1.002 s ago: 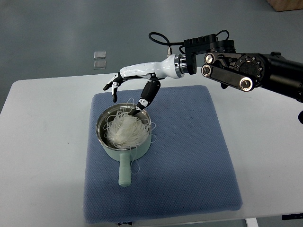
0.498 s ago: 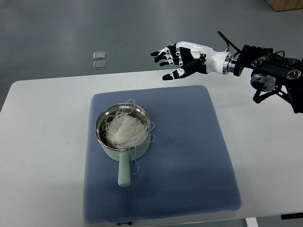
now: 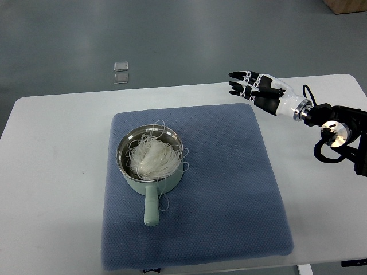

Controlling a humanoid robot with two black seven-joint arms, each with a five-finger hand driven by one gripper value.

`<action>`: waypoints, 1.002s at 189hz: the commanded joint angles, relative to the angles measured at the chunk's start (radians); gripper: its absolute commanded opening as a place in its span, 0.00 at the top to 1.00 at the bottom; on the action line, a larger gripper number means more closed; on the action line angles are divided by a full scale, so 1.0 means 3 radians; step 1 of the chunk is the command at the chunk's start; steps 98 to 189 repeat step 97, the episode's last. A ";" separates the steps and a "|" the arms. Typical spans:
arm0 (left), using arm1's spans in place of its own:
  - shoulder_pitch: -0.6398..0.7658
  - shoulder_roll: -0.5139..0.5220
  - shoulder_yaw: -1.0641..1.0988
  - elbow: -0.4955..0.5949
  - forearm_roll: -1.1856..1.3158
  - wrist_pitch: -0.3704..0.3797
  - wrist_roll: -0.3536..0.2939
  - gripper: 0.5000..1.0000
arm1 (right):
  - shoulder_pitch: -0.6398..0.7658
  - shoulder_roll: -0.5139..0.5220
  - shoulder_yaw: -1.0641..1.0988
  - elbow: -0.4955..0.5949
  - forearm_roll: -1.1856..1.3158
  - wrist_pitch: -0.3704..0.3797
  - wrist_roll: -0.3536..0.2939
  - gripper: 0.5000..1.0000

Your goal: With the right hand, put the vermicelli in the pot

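Note:
A pale green pot [image 3: 150, 172] with a steel inside stands on a blue mat [image 3: 229, 189], its handle toward the near edge. A white tangle of vermicelli [image 3: 151, 156] lies inside the pot, with a few strands over the rim. My right hand [image 3: 248, 87] is open and empty, fingers stretched out, above the mat's far right corner and well to the right of the pot. Its arm [image 3: 338, 132] comes in from the right edge. The left arm is not in view.
The mat lies on a white table [image 3: 51, 172]. Two small clear squares [image 3: 120, 73] lie on the grey floor beyond the table's far edge. A brown box corner [image 3: 347, 4] shows at the top right.
My right hand has left the pot's far rim and pulled back to the right, open and empty. The vermicelli stays in the pot.

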 commanded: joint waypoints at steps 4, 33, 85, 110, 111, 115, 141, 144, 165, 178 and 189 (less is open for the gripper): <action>0.0000 0.0000 0.0000 -0.0001 0.0002 0.0000 0.0000 0.00 | -0.0283 0.0008 0.0492 -0.0030 0.0016 0.0028 0.0018 0.15; 0.0000 0.0000 0.0000 0.0005 0.0002 0.0000 0.0000 0.00 | -0.0503 0.0003 0.0753 -0.0030 -0.0025 0.0033 0.0018 0.15; 0.0000 0.0000 0.0000 -0.0001 -0.0003 0.0000 0.0000 0.00 | -0.0610 -0.0002 0.0789 -0.0030 -0.0040 0.0028 0.0018 0.15; 0.0000 0.0000 0.0000 0.0005 0.0002 0.0000 0.0000 0.00 | -0.0610 -0.0002 0.0789 -0.0030 -0.0045 0.0023 0.0018 0.15; 0.0000 0.0000 0.0000 0.0005 0.0002 0.0000 0.0000 0.00 | -0.0610 -0.0002 0.0789 -0.0030 -0.0045 0.0023 0.0018 0.15; 0.0000 0.0000 0.0000 0.0005 0.0002 0.0000 0.0000 0.00 | -0.0610 -0.0002 0.0789 -0.0030 -0.0045 0.0023 0.0018 0.15; 0.0000 0.0000 0.0000 0.0005 0.0002 0.0000 0.0000 0.00 | -0.0610 -0.0002 0.0789 -0.0030 -0.0045 0.0023 0.0018 0.15; 0.0000 0.0000 0.0000 0.0005 0.0002 0.0000 0.0000 0.00 | -0.0610 -0.0002 0.0789 -0.0030 -0.0045 0.0023 0.0018 0.15; 0.0000 0.0000 0.0000 0.0005 0.0002 0.0000 0.0000 0.00 | -0.0610 -0.0002 0.0789 -0.0030 -0.0045 0.0023 0.0018 0.15; 0.0000 0.0000 0.0000 0.0005 0.0002 0.0000 0.0000 0.00 | -0.0610 -0.0002 0.0789 -0.0030 -0.0045 0.0023 0.0018 0.15; 0.0000 0.0000 0.0000 0.0005 0.0002 0.0000 0.0000 0.00 | -0.0610 -0.0002 0.0789 -0.0030 -0.0045 0.0023 0.0018 0.15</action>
